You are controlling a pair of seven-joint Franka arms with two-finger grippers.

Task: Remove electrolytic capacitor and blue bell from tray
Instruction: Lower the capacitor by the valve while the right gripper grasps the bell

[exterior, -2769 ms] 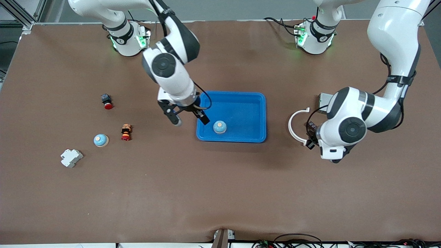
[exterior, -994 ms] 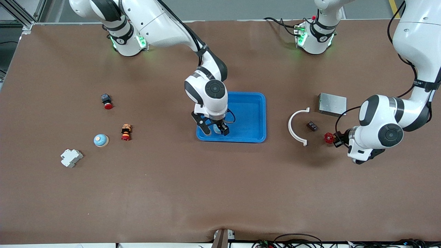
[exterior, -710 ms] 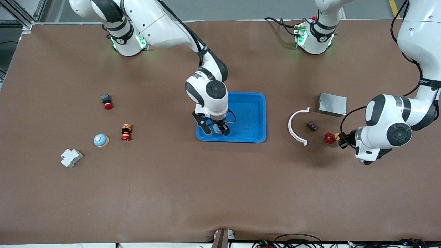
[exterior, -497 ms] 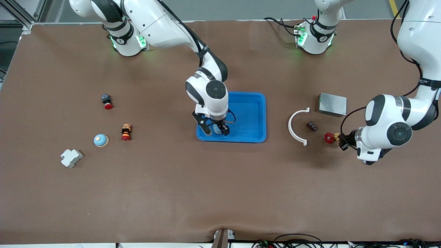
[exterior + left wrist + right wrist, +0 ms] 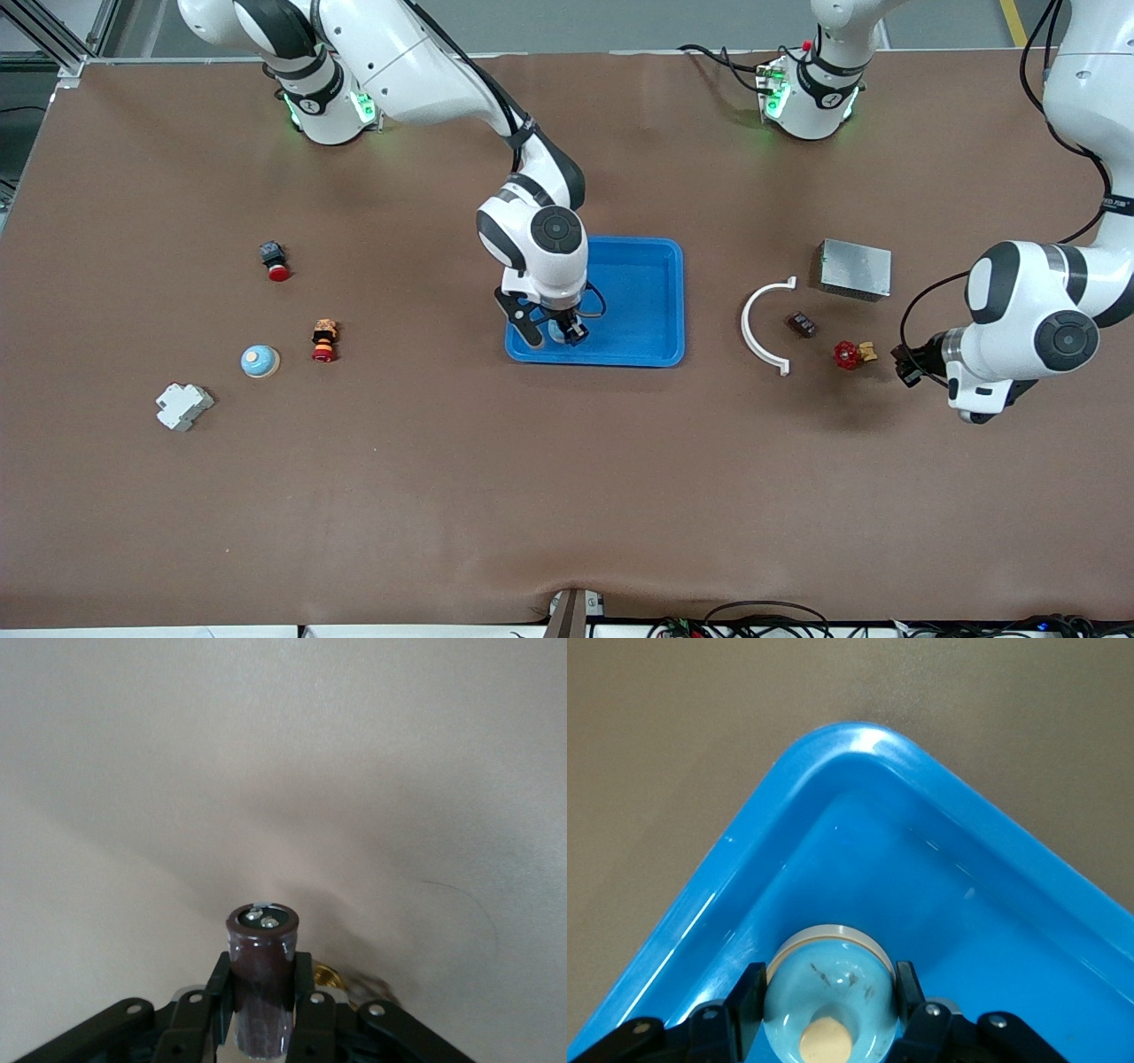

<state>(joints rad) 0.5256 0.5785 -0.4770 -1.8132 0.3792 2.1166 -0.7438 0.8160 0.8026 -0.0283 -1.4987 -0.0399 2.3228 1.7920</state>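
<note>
Item: tray [image 5: 633,292], bright blue, mid-surface. Contents: one blue bell [image 5: 831,988], in the corner nearer the camera, toward the right arm's end.
Right gripper [image 5: 556,332]: jaws, open a moment ago, now closed on the bell's sides; not yet lifted.
Left gripper [image 5: 263,1028]: jaws clamped on electrolytic capacitor [image 5: 262,983], now drawn clear of the red valve [image 5: 847,354], over bare surface.
Status: capacitor out; bell's lift-out judged next.
</note>
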